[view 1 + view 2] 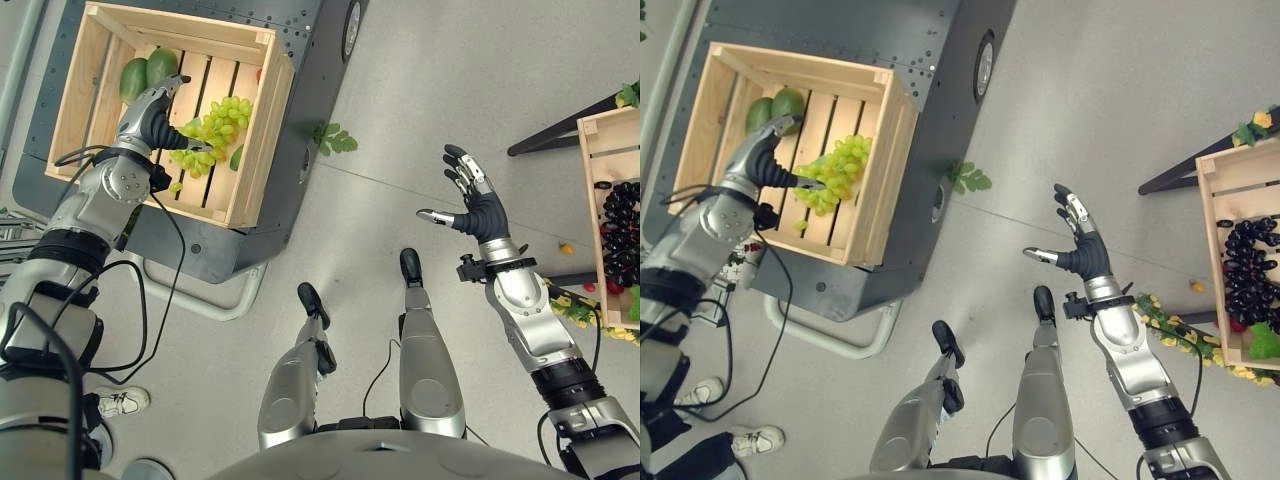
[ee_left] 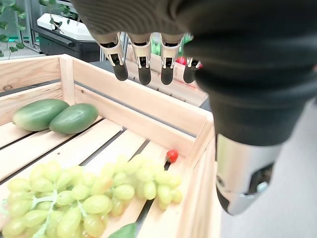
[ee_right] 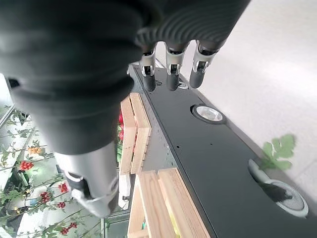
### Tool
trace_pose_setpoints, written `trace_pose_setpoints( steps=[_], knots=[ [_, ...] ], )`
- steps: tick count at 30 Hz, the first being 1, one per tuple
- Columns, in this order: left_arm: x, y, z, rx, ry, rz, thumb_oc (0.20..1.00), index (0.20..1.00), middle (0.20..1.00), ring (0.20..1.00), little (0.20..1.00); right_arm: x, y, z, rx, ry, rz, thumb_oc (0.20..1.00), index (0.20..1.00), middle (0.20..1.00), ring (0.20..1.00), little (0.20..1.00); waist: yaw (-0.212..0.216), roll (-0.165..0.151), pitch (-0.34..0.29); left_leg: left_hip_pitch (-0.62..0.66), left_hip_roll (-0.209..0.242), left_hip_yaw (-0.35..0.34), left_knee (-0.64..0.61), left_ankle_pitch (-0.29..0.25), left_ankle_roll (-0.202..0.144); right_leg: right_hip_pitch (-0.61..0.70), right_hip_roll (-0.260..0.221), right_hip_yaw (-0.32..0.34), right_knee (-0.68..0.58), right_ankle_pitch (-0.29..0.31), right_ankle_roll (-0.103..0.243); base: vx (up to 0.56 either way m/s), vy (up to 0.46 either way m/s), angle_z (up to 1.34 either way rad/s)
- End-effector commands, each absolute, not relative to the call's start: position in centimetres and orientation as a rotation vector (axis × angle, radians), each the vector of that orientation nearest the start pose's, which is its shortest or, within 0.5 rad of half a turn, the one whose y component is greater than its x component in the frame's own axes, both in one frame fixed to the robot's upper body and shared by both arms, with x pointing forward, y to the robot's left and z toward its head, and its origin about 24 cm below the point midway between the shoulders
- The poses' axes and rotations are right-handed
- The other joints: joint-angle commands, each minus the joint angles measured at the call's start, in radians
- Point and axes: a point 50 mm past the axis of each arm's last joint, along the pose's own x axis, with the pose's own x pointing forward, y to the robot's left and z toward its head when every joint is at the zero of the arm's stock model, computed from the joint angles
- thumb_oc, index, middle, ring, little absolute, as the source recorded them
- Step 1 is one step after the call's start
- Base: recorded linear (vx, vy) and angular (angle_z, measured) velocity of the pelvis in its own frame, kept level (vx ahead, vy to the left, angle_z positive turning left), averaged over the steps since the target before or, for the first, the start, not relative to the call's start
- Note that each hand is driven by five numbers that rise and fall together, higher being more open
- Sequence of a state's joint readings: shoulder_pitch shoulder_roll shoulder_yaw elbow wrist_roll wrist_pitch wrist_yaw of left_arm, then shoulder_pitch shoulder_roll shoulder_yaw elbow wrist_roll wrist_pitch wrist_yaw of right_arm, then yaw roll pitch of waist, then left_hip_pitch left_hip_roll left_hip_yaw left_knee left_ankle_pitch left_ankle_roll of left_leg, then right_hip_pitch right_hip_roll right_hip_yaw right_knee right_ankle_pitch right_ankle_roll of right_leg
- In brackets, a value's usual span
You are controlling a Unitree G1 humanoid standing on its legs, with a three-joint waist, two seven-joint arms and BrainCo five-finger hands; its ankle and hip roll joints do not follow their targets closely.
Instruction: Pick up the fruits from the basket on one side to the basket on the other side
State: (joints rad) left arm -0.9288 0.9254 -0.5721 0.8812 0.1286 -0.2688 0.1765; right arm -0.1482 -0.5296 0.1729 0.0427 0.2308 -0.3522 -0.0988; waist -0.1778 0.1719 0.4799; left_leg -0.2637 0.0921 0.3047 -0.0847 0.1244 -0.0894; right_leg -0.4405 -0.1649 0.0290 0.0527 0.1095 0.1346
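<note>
Over on the right edge, the second crate [image 1: 590,150] is cut off, dark grapes [image 1: 622,230] half showing. Left hand [image 1: 152,115] hangs open inside the wooden crate [image 1: 262,110] above pale green grapes [image 1: 215,130], two mangoes [image 2: 54,115] and a small red fruit [image 2: 172,155] nearby. Right hand [image 1: 478,200] spreads open, empty.

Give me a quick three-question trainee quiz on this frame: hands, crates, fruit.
1. True or false: the right hand holds fruit.
2. Which fruit lies under the left hand? A) green grapes B) dark grapes C) bananas
3. Fill in: the two green mangoes lie in the left wooden crate's far ____.

Key: 1 false, it is open over the floor. 2 A. 3 corner.
</note>
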Motion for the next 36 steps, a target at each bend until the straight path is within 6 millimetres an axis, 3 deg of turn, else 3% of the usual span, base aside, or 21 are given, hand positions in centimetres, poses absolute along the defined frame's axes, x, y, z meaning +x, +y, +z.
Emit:
trace_pose_setpoints(
  steps=[1, 5, 14, 21, 25, 36],
  knots=[
    [35.6, 33.7, 26.6, 1.282, -0.255, 0.358, 1.000, 1.000, 1.000, 1.000, 1.000, 26.5, -19.3, 14.3, -0.181, -0.593, 0.121, 1.000, 1.000, 1.000, 1.000, 1.000, -0.005, -0.046, 0.038, -0.020, 0.026, -0.022, 0.118, -0.046, -0.047, -0.036, 0.042, 0.001, 0.046, 0.026, 0.058, -0.03, -0.036, -0.11],
    [35.2, 34.9, 28.1, 1.328, -0.231, 0.424, 1.000, 1.000, 1.000, 1.000, 1.000, 26.3, -19.2, 14.0, -0.165, -0.589, 0.120, 1.000, 1.000, 1.000, 1.000, 1.000, -0.008, -0.070, 0.040, -0.089, 0.029, -0.009, 0.134, -0.042, -0.048, -0.097, 0.043, 0.015, 0.017, 0.061, 0.062, -0.02, -0.018, -0.07],
    [34.3, 36.8, 29.5, 1.382, -0.178, 0.512, 1.000, 1.000, 1.000, 1.000, 1.000, 26.2, -18.4, 13.9, -0.145, -0.592, 0.141, 1.000, 1.000, 1.000, 1.000, 1.000, 0.010, -0.100, 0.040, -0.196, 0.028, -0.006, 0.187, -0.070, -0.047, -0.165, 0.028, 0.030, -0.014, 0.091, 0.066, 0.01, 0.019, -0.02],
    [33.5, 38.1, 30.5, 1.377, -0.156, 0.595, 1.000, 1.000, 1.000, 1.000, 1.000, 26.0, -18.1, 13.6, -0.140, -0.583, 0.163, 1.000, 1.000, 1.000, 1.000, 1.000, 0.007, -0.117, 0.040, -0.253, 0.019, -0.013, 0.215, -0.088, -0.043, -0.201, 0.016, 0.028, -0.025, 0.102, 0.068, 0.01, 0.029, 0.04],
    [33.2, 38.8, 31.4, 1.297, -0.169, 0.686, 1.000, 1.000, 1.000, 1.000, 1.000, 25.9, -17.7, 13.2, -0.127, -0.564, 0.190, 1.000, 1.000, 1.000, 1.000, 1.000, -0.004, -0.145, 0.040, -0.295, 0.020, -0.010, 0.256, -0.111, -0.036, -0.222, 0.009, 0.036, -0.031, 0.109, 0.071, 0.02, 0.041, 0.04],
    [33.4, 38.0, 33.7, 1.191, -0.253, 0.735, 1.000, 1.000, 1.000, 1.000, 1.000, 25.2, -18.2, 12.9, -0.140, -0.542, 0.186, 1.000, 1.000, 1.000, 1.000, 1.000, -0.033, -0.173, 0.040, -0.385, 0.005, -0.008, 0.334, -0.168, -0.017, -0.271, -0.009, 0.052, -0.045, 0.123, 0.083, 0.04, 0.057, 0.00]
  ],
)
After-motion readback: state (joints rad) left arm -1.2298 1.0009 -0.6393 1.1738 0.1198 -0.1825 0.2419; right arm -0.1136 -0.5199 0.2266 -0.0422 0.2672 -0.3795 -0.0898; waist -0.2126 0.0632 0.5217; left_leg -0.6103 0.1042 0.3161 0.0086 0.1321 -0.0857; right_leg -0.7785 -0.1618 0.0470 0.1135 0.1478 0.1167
